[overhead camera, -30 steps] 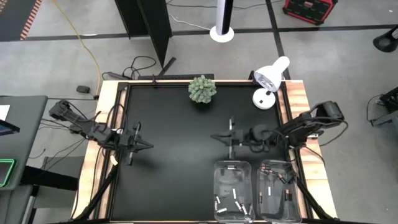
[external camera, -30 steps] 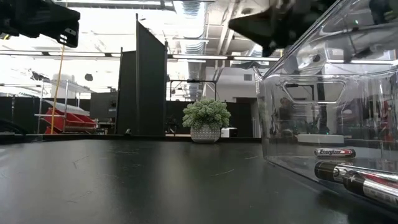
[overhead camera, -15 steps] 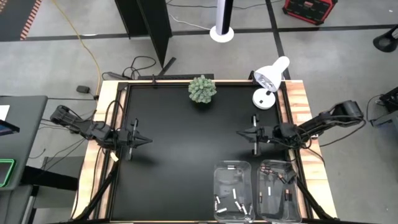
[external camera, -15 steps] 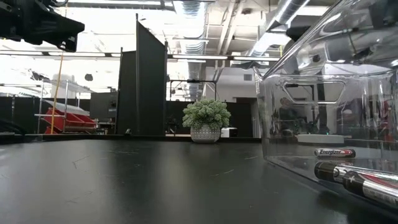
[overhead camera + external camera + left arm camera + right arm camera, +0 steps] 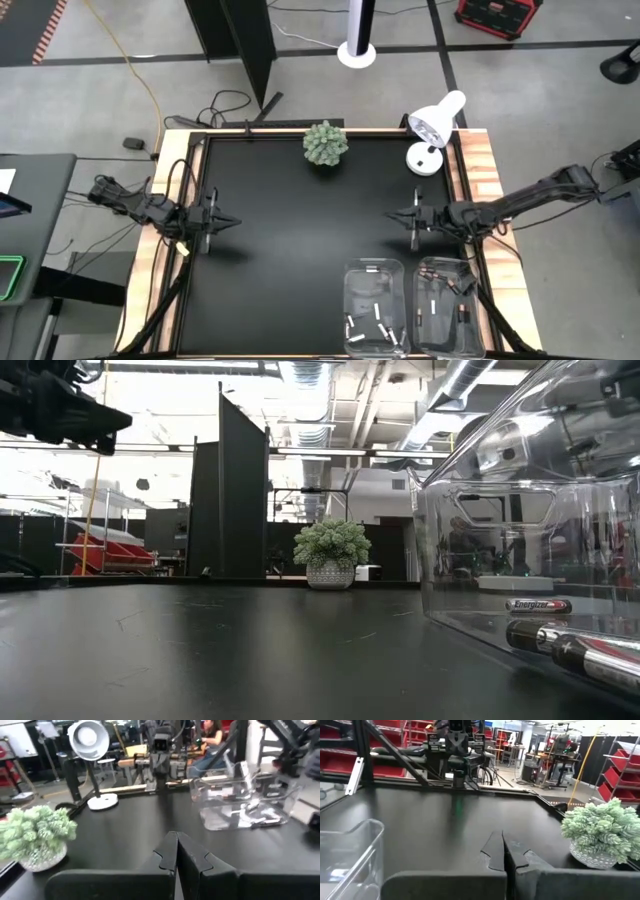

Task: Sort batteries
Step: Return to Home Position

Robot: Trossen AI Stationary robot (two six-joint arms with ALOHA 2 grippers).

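Two clear bins stand at the table's near right. The left bin (image 5: 373, 262) holds several pale batteries (image 5: 366, 326) lying on its floor; the right bin (image 5: 445, 261) holds dark batteries (image 5: 425, 303). The low view shows dark batteries (image 5: 537, 605) close up through a bin wall. My left gripper (image 5: 236, 220) hovers shut above the table's left side, pointing level toward the right, with nothing in it (image 5: 176, 845). My right gripper (image 5: 390, 213) hovers shut near the right edge, pointing left, also with nothing in it (image 5: 503, 845).
A small potted plant (image 5: 325, 144) stands at the far edge and a white desk lamp (image 5: 432, 135) at the far right corner. The dark table top (image 5: 300, 250) lies bare between the two grippers. People and shelving show in the room beyond.
My right gripper has drawn back from the table's middle toward its right edge, sinking a little and staying shut; it has left the top of the low view. My left gripper has drawn back slightly toward the left edge. The bins and batteries have not moved.
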